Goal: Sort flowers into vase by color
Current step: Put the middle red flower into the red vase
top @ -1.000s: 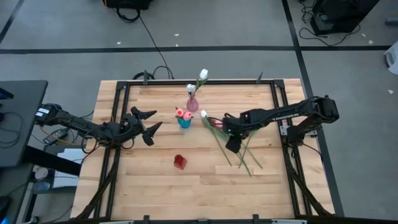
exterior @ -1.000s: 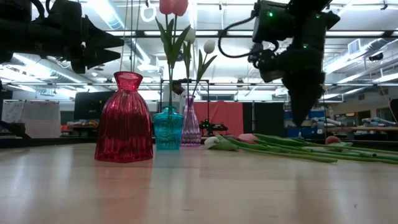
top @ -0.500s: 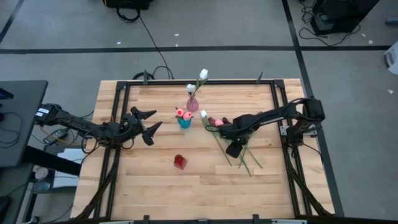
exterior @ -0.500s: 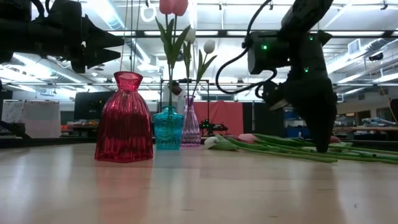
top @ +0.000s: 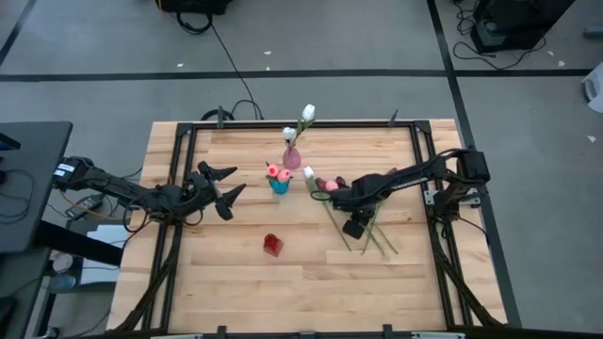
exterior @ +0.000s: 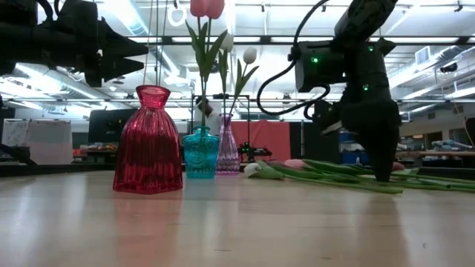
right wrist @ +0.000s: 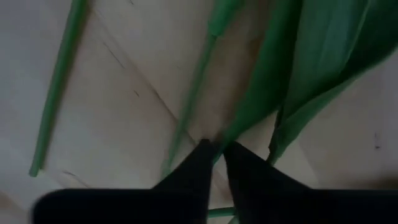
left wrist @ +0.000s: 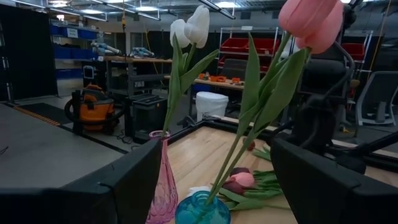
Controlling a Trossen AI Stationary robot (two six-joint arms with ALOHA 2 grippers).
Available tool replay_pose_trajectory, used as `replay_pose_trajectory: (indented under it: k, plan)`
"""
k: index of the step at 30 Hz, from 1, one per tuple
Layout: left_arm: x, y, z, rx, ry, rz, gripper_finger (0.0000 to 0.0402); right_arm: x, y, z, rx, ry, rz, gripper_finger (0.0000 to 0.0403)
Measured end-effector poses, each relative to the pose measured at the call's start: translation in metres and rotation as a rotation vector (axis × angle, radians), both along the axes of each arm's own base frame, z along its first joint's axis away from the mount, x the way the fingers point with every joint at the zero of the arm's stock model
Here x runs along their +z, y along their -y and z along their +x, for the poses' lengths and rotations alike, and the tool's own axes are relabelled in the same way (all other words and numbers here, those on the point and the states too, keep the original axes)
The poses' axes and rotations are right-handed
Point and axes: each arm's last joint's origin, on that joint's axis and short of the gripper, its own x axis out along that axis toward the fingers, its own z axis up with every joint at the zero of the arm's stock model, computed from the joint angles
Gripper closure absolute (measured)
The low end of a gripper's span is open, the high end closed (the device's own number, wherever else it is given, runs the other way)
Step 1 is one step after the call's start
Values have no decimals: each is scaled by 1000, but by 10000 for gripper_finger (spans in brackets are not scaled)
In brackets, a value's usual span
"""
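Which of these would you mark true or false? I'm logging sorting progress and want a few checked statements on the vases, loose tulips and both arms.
1. The red ribbed glass vase holds a tulip. False: it is empty.
2. The teal glass vase holds pink tulips. True.
3. The right gripper is down at the loose tulip stems on the wooden table. True.
4. The left gripper holds a flower. False: its jaws are open and empty.

White tulips (top: 303, 122) stand in my pink vase (top: 291, 157), pink ones (top: 276, 171) in the teal vase (top: 279, 185). The red vase (top: 272, 246) sits at six o'clock of them. Loose flowers (top: 353, 212) lie flat at three o'clock.
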Motion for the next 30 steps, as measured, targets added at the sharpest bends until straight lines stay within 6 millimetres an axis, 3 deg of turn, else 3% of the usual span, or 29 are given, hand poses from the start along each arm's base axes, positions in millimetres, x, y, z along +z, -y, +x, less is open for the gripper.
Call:
replay_pose_trajectory:
  k: [3,10,21,25,30]
  plan:
    - [0,0,0,0,-1,0,94,11,3,-3,18,13,-21,393]
    - [0,0,0,0,-1,0,94,57,3,-4,54,139,-51,393]
    - [0,0,0,0,-1,0,94,102,3,-26,55,303,-90,395]
    - [0,0,0,0,-2,1,94,115,8,-44,-7,271,-263,395]
    - [0,0,0,0,-1,0,94,119,4,-51,84,245,-425,395]
